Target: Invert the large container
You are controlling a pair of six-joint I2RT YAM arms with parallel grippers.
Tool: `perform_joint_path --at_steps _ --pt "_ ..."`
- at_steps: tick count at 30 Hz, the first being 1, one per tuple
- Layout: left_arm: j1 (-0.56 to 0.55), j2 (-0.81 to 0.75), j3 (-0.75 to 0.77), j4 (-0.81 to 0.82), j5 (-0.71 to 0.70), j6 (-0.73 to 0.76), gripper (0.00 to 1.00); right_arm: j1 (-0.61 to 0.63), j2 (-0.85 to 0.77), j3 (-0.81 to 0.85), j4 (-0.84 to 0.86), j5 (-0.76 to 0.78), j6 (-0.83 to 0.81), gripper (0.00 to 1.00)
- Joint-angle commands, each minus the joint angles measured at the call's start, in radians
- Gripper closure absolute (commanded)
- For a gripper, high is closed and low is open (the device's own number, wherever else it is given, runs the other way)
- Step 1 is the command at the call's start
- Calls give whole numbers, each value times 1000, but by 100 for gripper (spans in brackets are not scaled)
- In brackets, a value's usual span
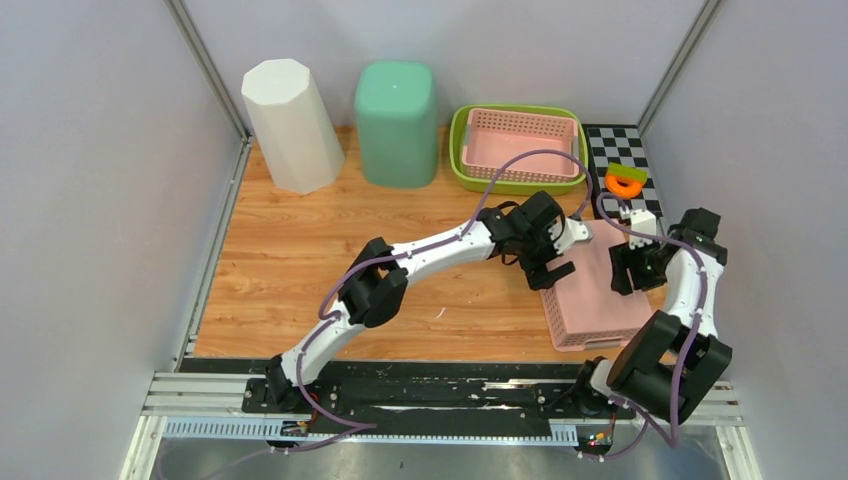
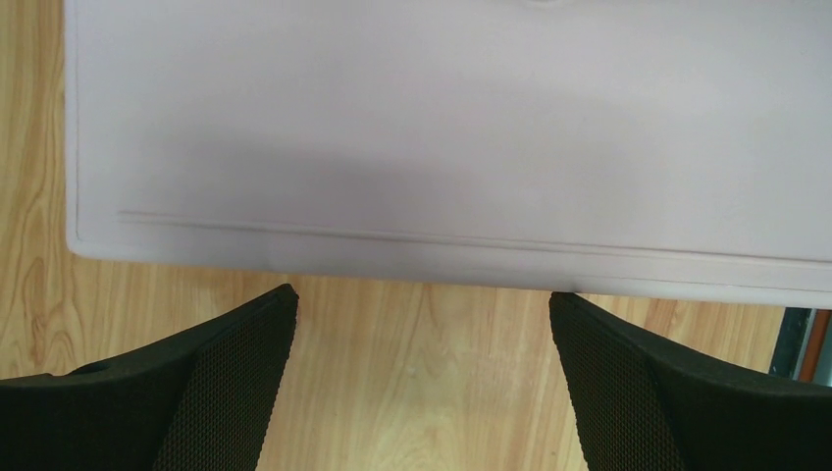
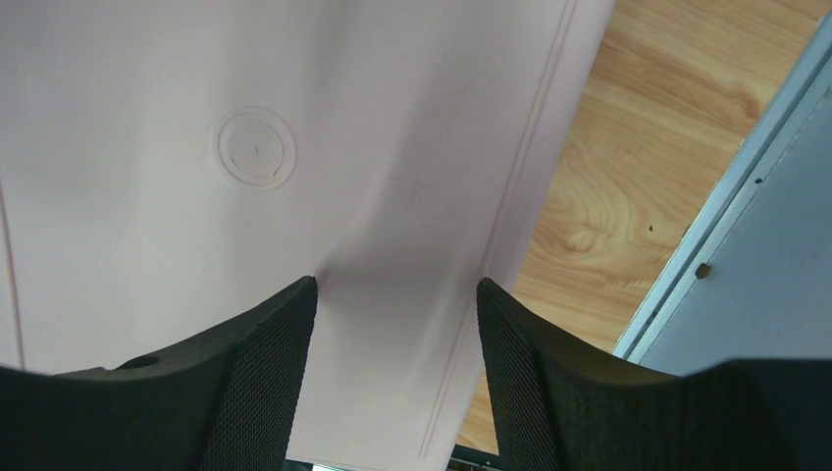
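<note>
The large container point(image 1: 595, 295) is a pale pink basket lying bottom up at the right side of the table, its lattice wall showing along the near edge. My left gripper point(image 1: 553, 262) stands open at its left edge. In the left wrist view the fingertips point(image 2: 280, 304) just reach the container's rim point(image 2: 442, 128), with bare wood between them point(image 2: 422, 314). My right gripper point(image 1: 628, 272) hovers over the container's right part. It is open, and the flat pink base point(image 3: 147, 118) shows in the gap point(image 3: 397, 294), with nothing gripped.
At the back stand a white faceted bin point(image 1: 292, 125) and a green bin point(image 1: 396, 122). A green tray point(image 1: 462, 150) holds a smaller pink basket point(image 1: 520, 138). An orange ring piece point(image 1: 626, 182) lies on a checkerboard point(image 1: 612, 145) near the right wall.
</note>
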Motion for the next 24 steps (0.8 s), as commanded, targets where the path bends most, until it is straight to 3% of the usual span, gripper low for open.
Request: perform_joint_path --at_steps 1,10,24 --pt "-25 64 103 4 -31 -15 0 -104 60 4 -66 -15 -67 36" --pt "-38 142 195 50 -102 -33 0 -274 146 56 -28 -37 -103 38" --pt "-41 137 217 34 -145 -8 0 -371 183 99 24 -49 -72 38"
